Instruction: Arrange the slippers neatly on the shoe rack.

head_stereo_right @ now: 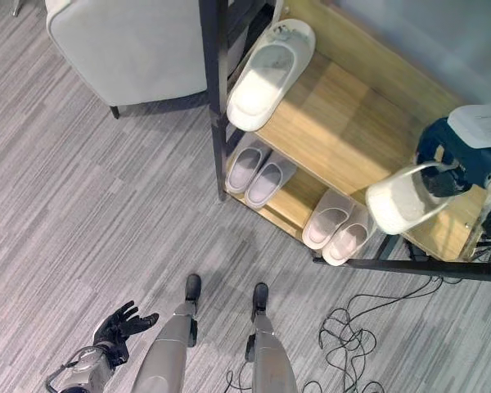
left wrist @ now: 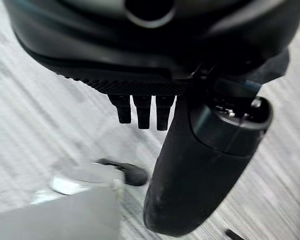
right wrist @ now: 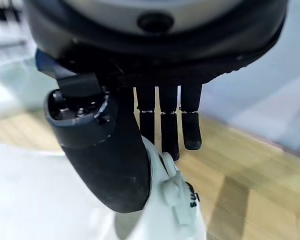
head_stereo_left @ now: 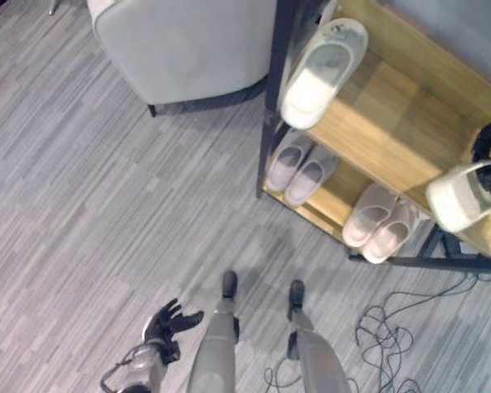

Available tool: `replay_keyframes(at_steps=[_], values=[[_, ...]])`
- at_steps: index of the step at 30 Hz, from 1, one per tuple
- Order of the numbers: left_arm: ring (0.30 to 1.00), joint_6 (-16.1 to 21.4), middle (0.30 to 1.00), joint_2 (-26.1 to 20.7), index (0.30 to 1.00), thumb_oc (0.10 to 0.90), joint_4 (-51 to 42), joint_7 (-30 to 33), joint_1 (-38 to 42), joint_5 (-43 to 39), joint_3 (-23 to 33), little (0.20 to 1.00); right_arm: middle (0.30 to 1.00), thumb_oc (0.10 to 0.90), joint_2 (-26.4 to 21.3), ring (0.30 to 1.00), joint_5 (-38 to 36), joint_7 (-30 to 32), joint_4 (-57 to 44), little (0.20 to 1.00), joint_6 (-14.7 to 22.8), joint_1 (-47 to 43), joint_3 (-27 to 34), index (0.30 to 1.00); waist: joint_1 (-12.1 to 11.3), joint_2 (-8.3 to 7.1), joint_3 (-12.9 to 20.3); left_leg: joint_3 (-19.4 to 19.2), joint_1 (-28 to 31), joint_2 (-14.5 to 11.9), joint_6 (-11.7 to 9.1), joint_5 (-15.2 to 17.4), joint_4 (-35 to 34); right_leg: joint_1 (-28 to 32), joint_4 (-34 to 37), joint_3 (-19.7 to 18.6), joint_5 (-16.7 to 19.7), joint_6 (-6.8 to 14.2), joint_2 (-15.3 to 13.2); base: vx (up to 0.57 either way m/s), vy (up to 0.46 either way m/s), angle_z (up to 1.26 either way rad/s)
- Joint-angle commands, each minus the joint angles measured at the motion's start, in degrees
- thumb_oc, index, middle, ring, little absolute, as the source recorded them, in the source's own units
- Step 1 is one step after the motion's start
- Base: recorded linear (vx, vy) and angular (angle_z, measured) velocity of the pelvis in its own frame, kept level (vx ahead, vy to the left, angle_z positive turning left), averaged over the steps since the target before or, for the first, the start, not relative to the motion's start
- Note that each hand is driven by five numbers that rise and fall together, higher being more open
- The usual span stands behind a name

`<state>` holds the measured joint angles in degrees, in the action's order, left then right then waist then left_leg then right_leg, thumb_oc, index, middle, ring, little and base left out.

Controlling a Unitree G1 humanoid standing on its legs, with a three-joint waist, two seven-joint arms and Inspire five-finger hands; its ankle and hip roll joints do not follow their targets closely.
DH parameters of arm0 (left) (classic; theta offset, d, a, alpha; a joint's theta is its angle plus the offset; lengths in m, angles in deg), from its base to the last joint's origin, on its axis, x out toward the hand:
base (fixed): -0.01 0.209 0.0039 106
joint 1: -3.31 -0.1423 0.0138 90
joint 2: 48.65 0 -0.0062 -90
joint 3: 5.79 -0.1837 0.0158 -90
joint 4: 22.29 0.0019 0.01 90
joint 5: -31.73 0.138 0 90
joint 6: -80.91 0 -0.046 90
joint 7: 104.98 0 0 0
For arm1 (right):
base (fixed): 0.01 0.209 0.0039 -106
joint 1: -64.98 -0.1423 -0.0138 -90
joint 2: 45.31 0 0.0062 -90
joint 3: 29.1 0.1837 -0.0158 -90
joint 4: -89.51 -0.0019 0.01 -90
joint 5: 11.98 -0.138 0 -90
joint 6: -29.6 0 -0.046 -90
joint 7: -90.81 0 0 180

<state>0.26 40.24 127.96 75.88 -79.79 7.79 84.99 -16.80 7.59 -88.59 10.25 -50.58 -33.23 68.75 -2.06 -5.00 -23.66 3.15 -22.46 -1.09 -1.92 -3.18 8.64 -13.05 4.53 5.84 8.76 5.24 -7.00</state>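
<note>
One white slipper lies at the left end of the shoe rack's top wooden shelf. My right hand hangs over the shelf's right end, shut on a second white slipper. In the right wrist view its thumb and fingers pinch that slipper's upper edge. On the lower shelf stand two pinkish pairs of slippers, one on the left and one on the right. My left hand hangs beside my left leg, open and holding nothing.
A grey upholstered chair stands to the left of the rack's dark metal post. Grey striped floor stretches out in front of the rack.
</note>
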Motion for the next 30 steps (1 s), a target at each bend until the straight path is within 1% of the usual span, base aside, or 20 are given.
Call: replay_keyframes(at_steps=[1,2,4,5,7,8,9,10,11,13,14,17,18,21,23,24,25,30], values=[[0.900,1.25,0.900,-1.61,0.900,0.800,3.00,1.89,-3.83,3.94,0.24,0.900,0.300,0.400,1.26,0.300,-0.79,10.21,-0.61,0.300,-0.14,-3.82,6.89,0.300,-0.18,-2.43,6.88,1.51,-1.18,-2.35,-2.06,0.48,-4.00,-3.71,-4.19,1.22,-4.17,1.97,-0.39,0.05,0.005,0.13],[0.900,1.15,0.900,-1.77,0.900,0.800,2.80,1.84,-4.00,4.69,0.14,0.900,0.300,0.400,2.99,0.300,-0.37,10.16,-2.41,0.300,0.03,-1.92,8.54,0.300,-0.29,-2.73,7.38,1.67,-1.11,-2.28,-2.01,0.69,-3.84,-3.38,-4.04,1.39,-4.22,1.98,-0.42,0.04,0.003,0.06],[0.900,1.19,0.900,-1.87,0.900,0.800,2.44,1.93,-4.21,5.39,0.16,0.900,0.300,0.400,4.01,0.300,0.52,10.52,-3.78,0.300,0.30,-0.09,10.21,0.300,-0.39,-3.00,7.82,1.82,-0.94,-2.24,-2.00,0.84,-3.84,-3.00,-3.83,1.61,-4.23,2.09,-0.40,0.04,-0.001,0.03],[0.900,1.30,0.900,-2.09,0.900,0.800,1.44,2.03,-4.87,7.15,-0.22,0.900,0.300,0.400,6.33,0.300,2.57,11.56,-5.01,0.300,0.27,1.32,11.19,0.300,-0.84,-3.31,8.38,2.15,-0.71,-2.07,-1.86,1.07,-3.88,-2.54,-3.65,2.00,-4.33,2.20,-0.28,0.04,0.008,0.07],[0.900,1.24,0.900,-2.16,0.900,0.800,1.29,2.20,-5.03,7.98,-0.49,0.900,0.300,0.400,7.16,0.300,3.76,12.08,-5.88,0.300,0.23,2.08,11.70,0.300,-1.08,-3.49,8.60,2.41,-0.61,-1.98,-1.83,1.10,-3.98,-2.37,-3.54,2.18,-4.38,2.23,-0.26,0.04,0.010,0.12],[0.900,1.40,0.900,-2.25,0.900,0.800,0.73,2.62,-5.27,9.24,-0.92,0.900,0.300,0.400,8.20,0.300,6.48,13.70,-5.69,0.300,0.01,2.10,11.48,0.300,-1.61,-3.82,9.01,2.89,-0.42,-1.75,-1.75,1.10,-4.37,-2.03,-3.30,2.49,-4.44,2.31,-0.30,0.03,0.006,0.17],[0.900,1.39,0.900,-2.25,0.900,0.800,0.72,2.62,-5.28,9.24,-0.91,0.900,0.300,0.400,8.21,0.300,6.49,13.71,-5.68,0.300,0.01,2.08,11.45,0.300,-1.59,-3.83,9.01,2.90,-0.41,-1.75,-1.74,1.09,-4.38,-2.02,-3.29,2.50,-4.44,2.31,-0.30,0.03,0.024,0.18],[0.900,1.62,0.900,-2.40,0.900,0.800,0.39,3.59,-5.10,10.28,-1.76,0.900,0.300,0.400,9.63,0.300,7.65,15.60,-4.96,0.300,-0.58,0.02,9.31,0.300,-2.48,-3.98,9.00,3.32,-0.31,-1.46,-1.65,0.96,-4.72,-1.96,-3.20,2.77,-4.39,2.42,-0.32,0.01,0.011,0.13],[0.900,1.60,0.900,-2.59,0.900,0.800,0.12,4.08,-4.94,10.67,-1.84,0.900,0.300,0.400,10.19,0.300,8.38,15.99,-4.86,0.300,-0.93,-1.49,7.85,0.300,-2.69,-4.26,8.86,3.53,-0.28,-1.43,-1.66,0.89,-4.87,-1.87,-3.17,3.00,-4.40,2.44,-0.35,0.01,0.008,0.07],[0.900,1.72,0.900,-2.66,0.900,0.800,-0.25,4.38,-4.83,10.88,-1.98,0.900,0.300,0.400,10.41,0.300,9.40,16.38,-5.05,0.300,-1.32,-2.25,7.00,0.300,-2.99,-4.39,8.76,3.73,-0.33,-1.34,-1.64,0.87,-4.93,-1.79,-3.09,3.16,-4.38,2.47,-0.37,0.02,0.001,0.14],[0.900,2.27,0.900,-2.83,0.900,0.800,-2.27,5.43,-4.85,12.08,-3.71,0.900,0.300,0.400,11.66,0.300,11.71,19.10,-3.27,0.300,-2.51,-6.41,3.49,0.300,-4.50,-4.67,8.08,4.45,-0.86,-0.91,-1.55,0.79,-4.86,-1.58,-2.80,3.91,-4.30,2.60,-0.51,0.03,0.024,0.19],[0.900,2.60,0.900,-3.34,0.900,0.800,-3.42,6.52,-4.37,12.42,-4.58,0.900,0.300,0.400,12.10,0.300,12.22,20.93,-1.66,0.300,-3.69,-10.47,0.98,0.300,-5.48,-4.88,7.29,4.94,-1.45,-0.69,-1.66,0.61,-4.78,-1.66,-2.53,4.40,-4.10,2.68,-0.61,0.02,0.032,0.15],[0.900,2.99,0.900,-3.70,0.900,0.800,-4.47,7.09,-4.16,12.57,-5.14,0.900,0.300,0.400,11.13,0.300,13.20,22.01,0.23,0.300,-4.40,-12.93,-1.13,0.300,-6.11,-5.05,6.83,5.29,-1.98,-0.56,-1.84,0.42,-4.75,-1.83,-2.32,4.85,-3.98,2.73,-0.67,0.02,0.024,0.28],[0.900,3.52,0.900,-3.96,0.900,0.800,-6.22,7.92,-4.23,12.67,-5.64,0.900,0.300,0.400,9.11,0.300,15.21,23.05,2.33,0.300,-5.59,-14.06,-2.71,0.300,-6.78,-5.13,6.30,5.84,-2.63,-0.33,-2.02,0.13,-4.92,-1.96,-2.11,5.45,-3.93,2.80,-0.78,0.02,0.014,0.21],[0.900,3.78,0.900,-4.39,0.900,0.800,-7.54,8.38,-4.16,13.08,-6.10,0.900,0.300,0.400,6.72,0.300,16.75,23.48,4.17,0.300,-6.42,-14.55,-3.75,0.300,-7.32,-5.21,5.88,6.22,-3.09,-0.18,-2.17,-0.09,-5.06,-2.08,-2.11,5.88,-3.98,2.90,-0.83,0.01,0.003,0.07],[0.900,3.84,0.900,-4.44,0.900,0.800,-7.82,8.53,-4.19,13.12,-6.25,0.900,0.300,0.400,6.32,0.300,16.73,23.72,4.93,0.300,-6.57,-14.95,-4.22,0.300,-7.50,-5.16,5.76,6.38,-3.25,-0.13,-2.21,-0.20,-5.13,-2.13,-2.08,6.06,-4.00,2.92,-0.85,0.02,0.002,0.09],[0.900,3.99,0.900,-4.78,0.900,0.800,-8.38,9.00,-4.10,13.15,-6.65,0.900,0.300,0.400,4.62,0.300,16.77,24.35,7.48,0.300,-7.15,-16.70,-5.81,0.300,-7.93,-5.05,5.52,6.68,-3.61,-0.03,-2.29,-0.33,-5.17,-2.23,-2.18,6.43,-4.03,2.99,-0.95,0.03,0.008,0.09],[0.900,4.47,0.900,-4.62,0.900,0.800,-8.44,9.75,-3.68,12.46,-7.04,0.900,0.300,0.400,2.41,0.300,16.24,25.68,10.62,0.300,-8.22,-20.43,-8.12,0.300,-8.31,-4.56,4.98,6.87,-4.24,0.26,-2.35,-0.35,-5.00,-2.61,-2.38,6.74,-4.01,3.04,-1.16,0.01,0.012,0.07]])
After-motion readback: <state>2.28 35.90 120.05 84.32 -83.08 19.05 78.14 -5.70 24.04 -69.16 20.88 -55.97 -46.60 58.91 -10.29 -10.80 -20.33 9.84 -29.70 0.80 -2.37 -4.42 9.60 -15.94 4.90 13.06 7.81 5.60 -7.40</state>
